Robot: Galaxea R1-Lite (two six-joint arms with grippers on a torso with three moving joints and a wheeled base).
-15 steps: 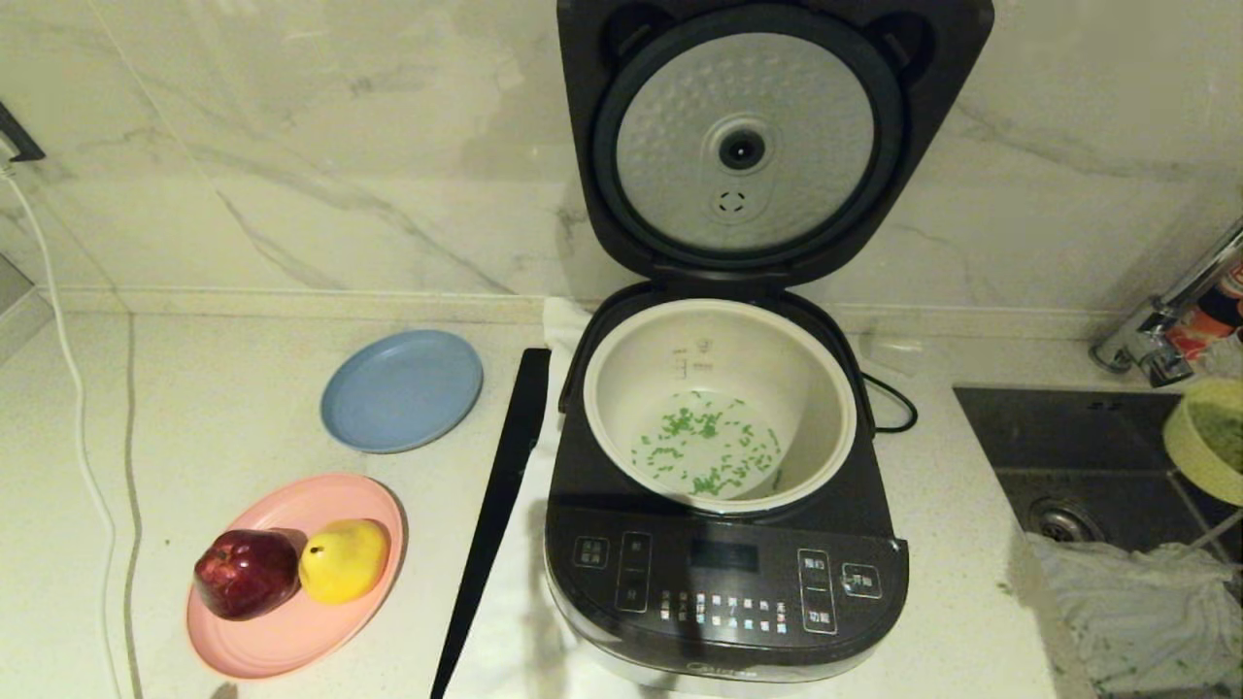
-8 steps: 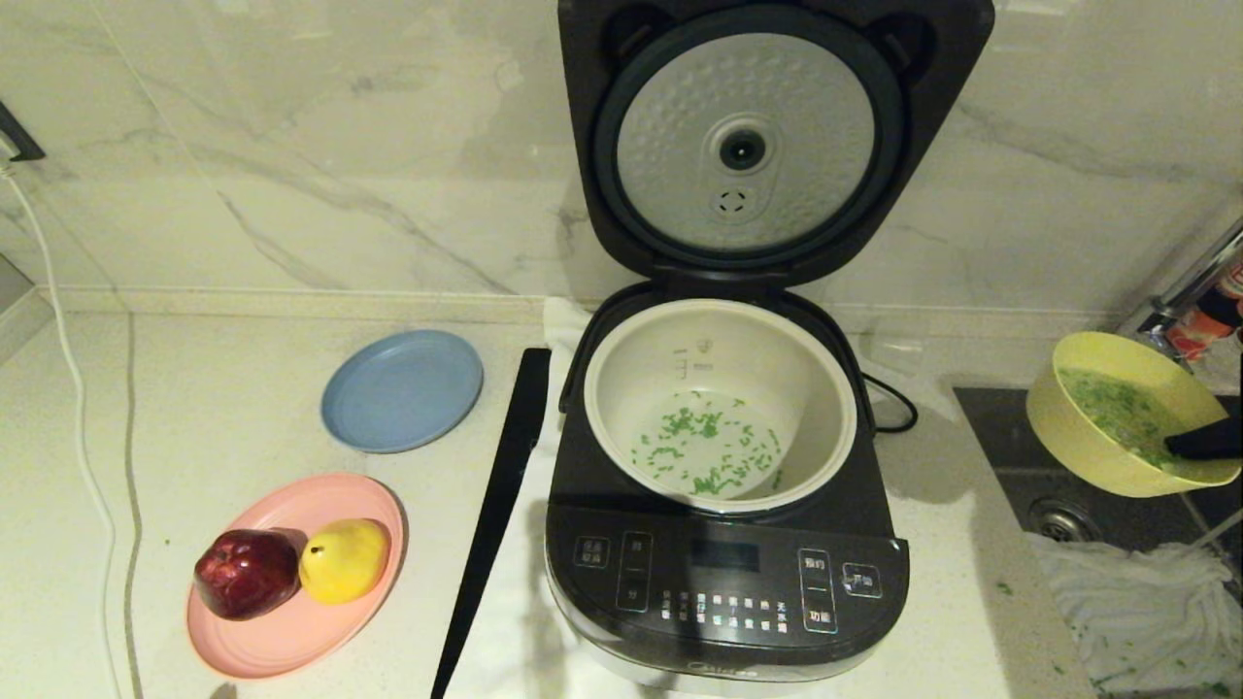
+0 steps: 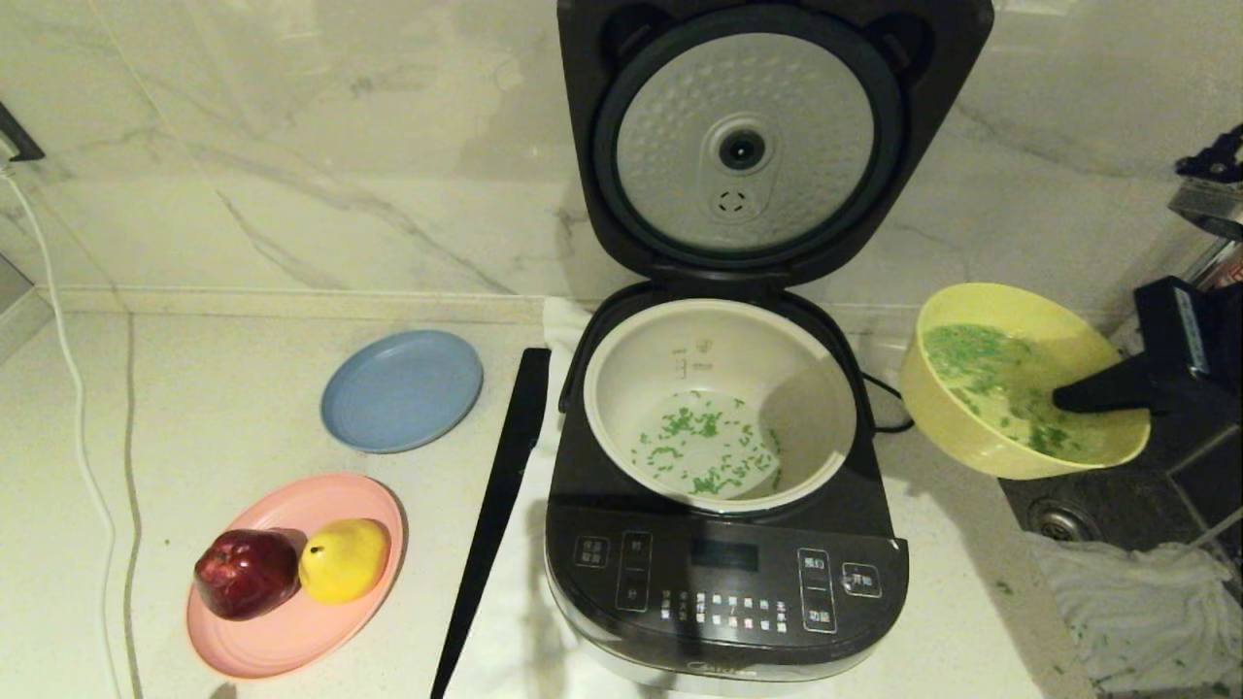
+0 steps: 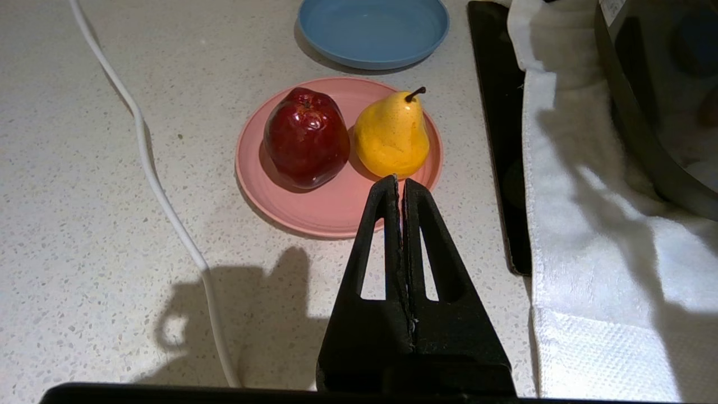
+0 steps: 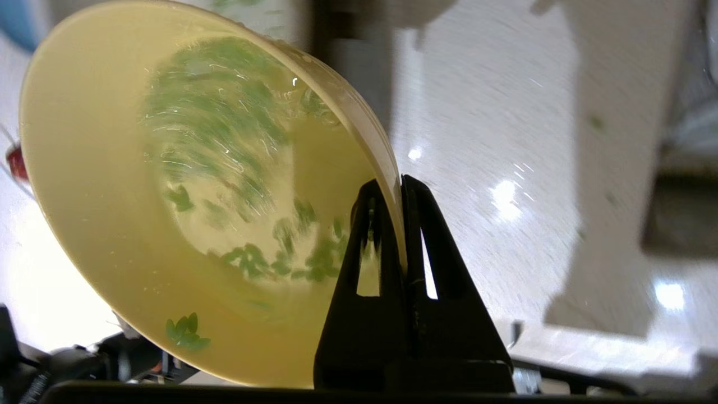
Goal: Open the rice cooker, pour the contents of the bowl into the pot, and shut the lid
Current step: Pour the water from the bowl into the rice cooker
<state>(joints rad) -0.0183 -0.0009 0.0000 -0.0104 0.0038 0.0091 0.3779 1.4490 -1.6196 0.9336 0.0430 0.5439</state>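
At the head view's right edge, the right gripper [image 3: 1068, 398] is clamped on the rim of the small pale yellow plastic bowl [image 3: 971, 427], tilted, holding chopped green contents [image 3: 971, 354], just beside the open dark grey rice cooker [image 3: 723, 573]. The left gripper [image 4: 399, 182], fingers together, hangs above the speckled counter [image 4: 84, 224].

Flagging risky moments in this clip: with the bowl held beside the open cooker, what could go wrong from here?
The right gripper pinches only the rim of the bowl, so it could slip or twist. The bowl is already tilted short of the pot; the contents could spill onto the rice cooker or the counter.
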